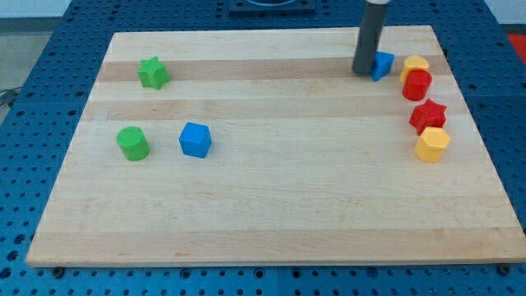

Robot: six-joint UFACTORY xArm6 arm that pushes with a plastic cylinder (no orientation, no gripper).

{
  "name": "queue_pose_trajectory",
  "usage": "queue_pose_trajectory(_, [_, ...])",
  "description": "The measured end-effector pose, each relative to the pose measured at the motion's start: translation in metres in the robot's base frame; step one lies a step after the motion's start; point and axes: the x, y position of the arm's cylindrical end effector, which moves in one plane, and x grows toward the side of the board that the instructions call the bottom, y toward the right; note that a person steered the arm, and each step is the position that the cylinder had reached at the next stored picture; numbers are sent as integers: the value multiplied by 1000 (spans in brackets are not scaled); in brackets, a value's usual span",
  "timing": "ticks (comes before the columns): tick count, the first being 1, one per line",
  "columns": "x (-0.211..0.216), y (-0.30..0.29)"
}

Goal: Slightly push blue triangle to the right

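The arm carries no pincer; my tip (362, 72) touches the blue triangle's (382, 65) left side near the worktop's (271, 205) top right. Just right sit a yellow block (416, 63) and a red cylinder (417, 85).

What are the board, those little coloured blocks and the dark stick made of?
The board looks like pale wood with a smooth matt finish: grain and glued strips show. The blocks, such as the blue triangle and green star, look like matt plastic with finely ridged sides, perhaps printed. My tip, touching the triangle's left side, ends a dark grey rod, metal or plastic; I cannot tell which.
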Motion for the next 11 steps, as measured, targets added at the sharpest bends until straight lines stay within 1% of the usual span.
queue_pose_trajectory(1, [-1,18])
queue_pose_trajectory(2, [23,-13])
queue_pose_trajectory(3, [42,-22])
queue_pose_trajectory(4, [42,-8])
queue_pose_trajectory(5, [33,17])
queue_pose_trajectory(7, [21,17])
queue_pose_trajectory(9, [-13,22])
queue_pose_trajectory(11, [-36,23])
